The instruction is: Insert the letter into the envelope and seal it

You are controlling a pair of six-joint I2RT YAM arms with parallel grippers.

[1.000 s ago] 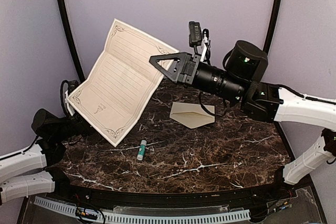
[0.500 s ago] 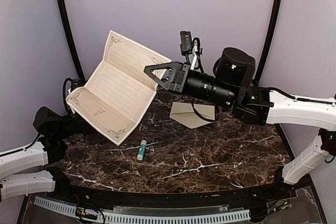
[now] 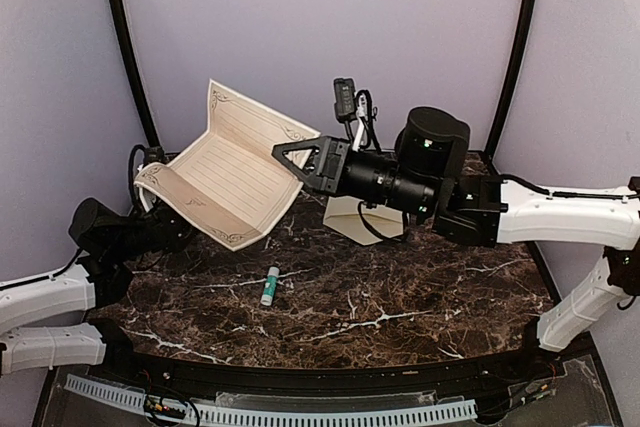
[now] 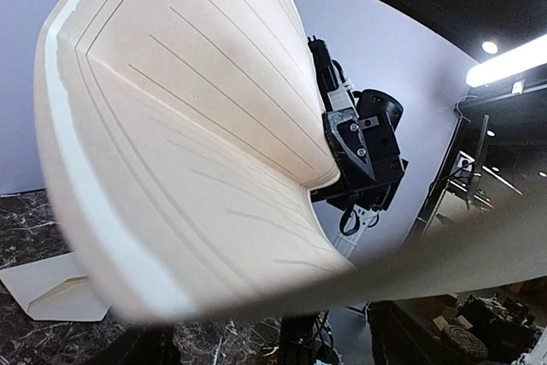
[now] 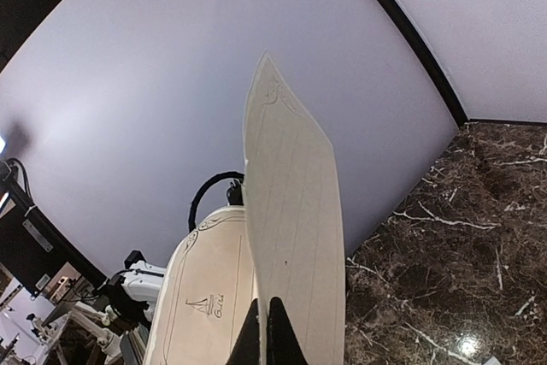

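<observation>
**A limp sheet slung between our arms**

We hold the letter (image 3: 225, 177) in the air, left of the envelope (image 3: 352, 222) on the table (image 3: 400, 297). Our right gripper (image 3: 280, 152) is pinched shut on its right edge. The left gripper (image 3: 147, 195) is open and does not grip. The sheet looks light, floppy and easily creased, so we judge edge holds safest.

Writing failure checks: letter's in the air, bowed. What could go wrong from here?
1. The right gripper pinches only one edge of the letter; the bowed sheet could slip or crease.
2. The envelope lies partly under the right arm, so lowering could shove it.
</observation>
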